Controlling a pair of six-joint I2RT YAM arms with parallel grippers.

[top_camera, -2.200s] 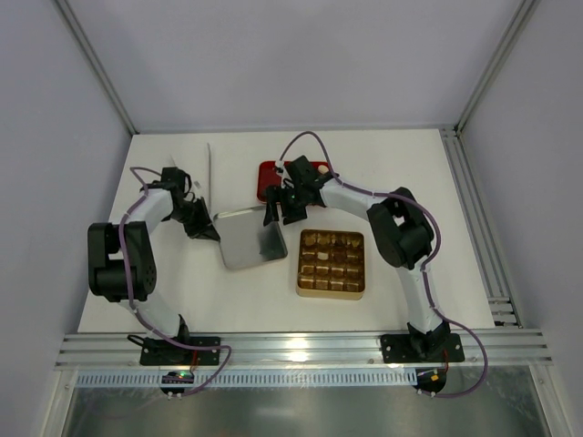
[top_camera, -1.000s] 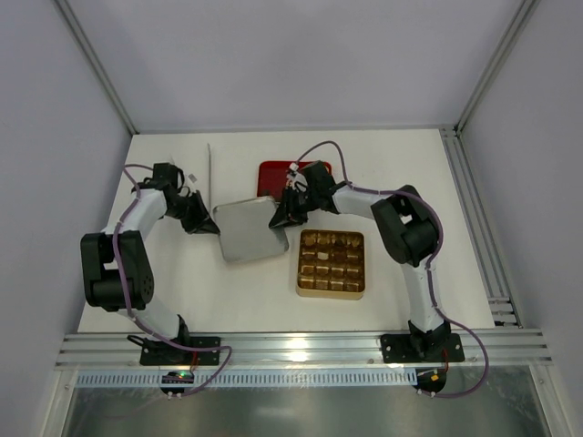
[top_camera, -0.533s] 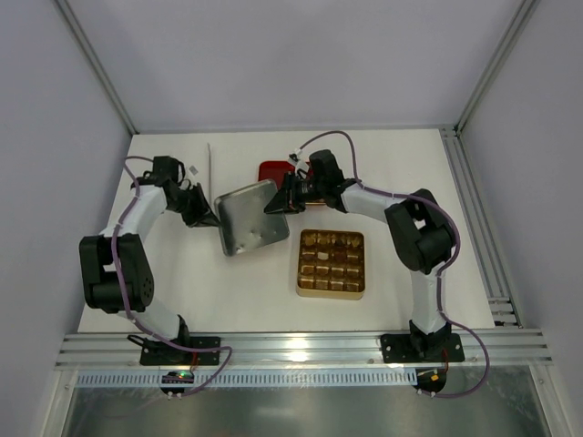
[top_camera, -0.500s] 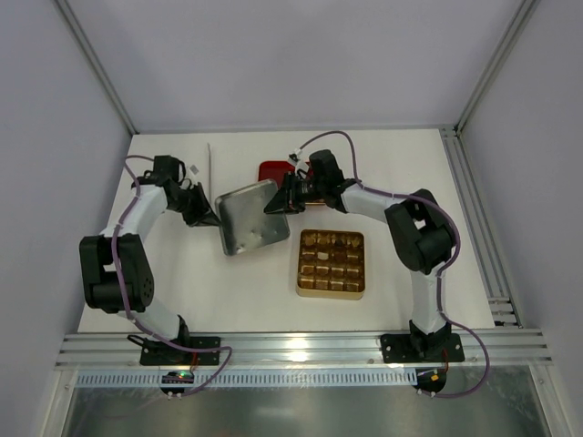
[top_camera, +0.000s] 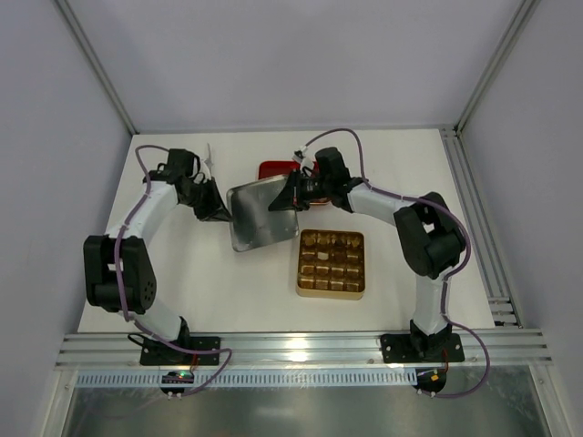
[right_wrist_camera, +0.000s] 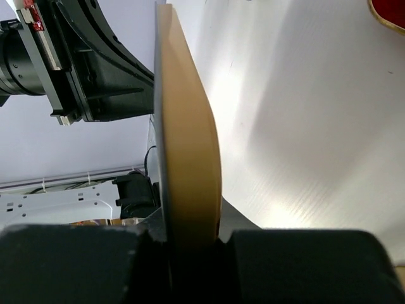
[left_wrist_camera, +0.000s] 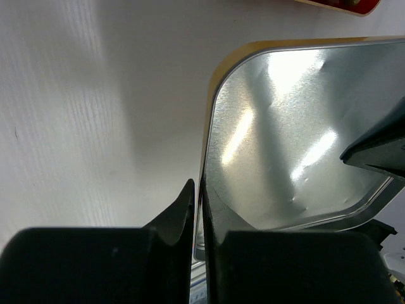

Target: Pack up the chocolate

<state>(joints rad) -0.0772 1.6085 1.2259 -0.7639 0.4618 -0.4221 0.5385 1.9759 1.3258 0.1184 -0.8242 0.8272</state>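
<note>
Chocolate (top_camera: 332, 259): in the gold tray (top_camera: 300, 273) grid, right of the table's middle; most cells look filled.
Lid (top_camera: 262, 214): tilted, off the tray, just beside its far-left corner, near the red tray (top_camera: 271, 169).
Left end effector (top_camera: 221, 213): clamped on the lid's left edge.
Right end effector (top_camera: 290, 195): clamped on its right edge.
Remaining: probably only lowering the lid over the tray.

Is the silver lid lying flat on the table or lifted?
Lifted, tilted: left gripper and right gripper pinch the lid by opposite edges.
</note>
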